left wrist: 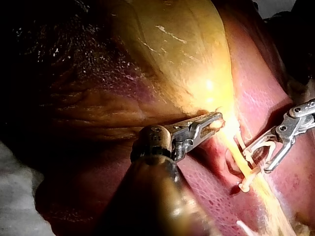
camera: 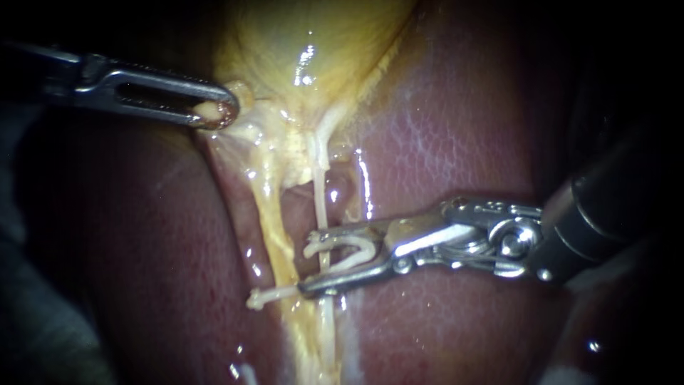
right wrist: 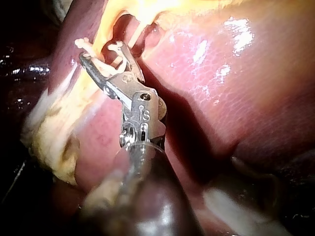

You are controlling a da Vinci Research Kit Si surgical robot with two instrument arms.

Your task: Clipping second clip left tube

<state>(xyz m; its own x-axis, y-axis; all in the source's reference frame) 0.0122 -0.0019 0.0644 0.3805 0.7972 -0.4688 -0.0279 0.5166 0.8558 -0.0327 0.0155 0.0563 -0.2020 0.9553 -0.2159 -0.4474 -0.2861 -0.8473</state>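
My left instrument (camera: 221, 112) comes in at the upper left, its jaws shut on a pale fold at the edge of the yellow gallbladder (camera: 306, 43). My right instrument (camera: 306, 262) reaches in from the right. Its jaws stand apart with an open white clip (camera: 349, 251) seated between them. A thin pale tube (camera: 322, 192) runs down behind that open clip. Just below and to the left, a closed white clip (camera: 267, 296) lies across the yellow strand (camera: 274, 235). The right wrist view shows the same jaws (right wrist: 98, 51) in front of the tube.
Dark red liver (camera: 442, 128) lies on both sides of the tubes and glistens with fluid. In the left wrist view, my left instrument (left wrist: 216, 120) holds the gallbladder edge, with the right jaws (left wrist: 258, 157) close beside it.
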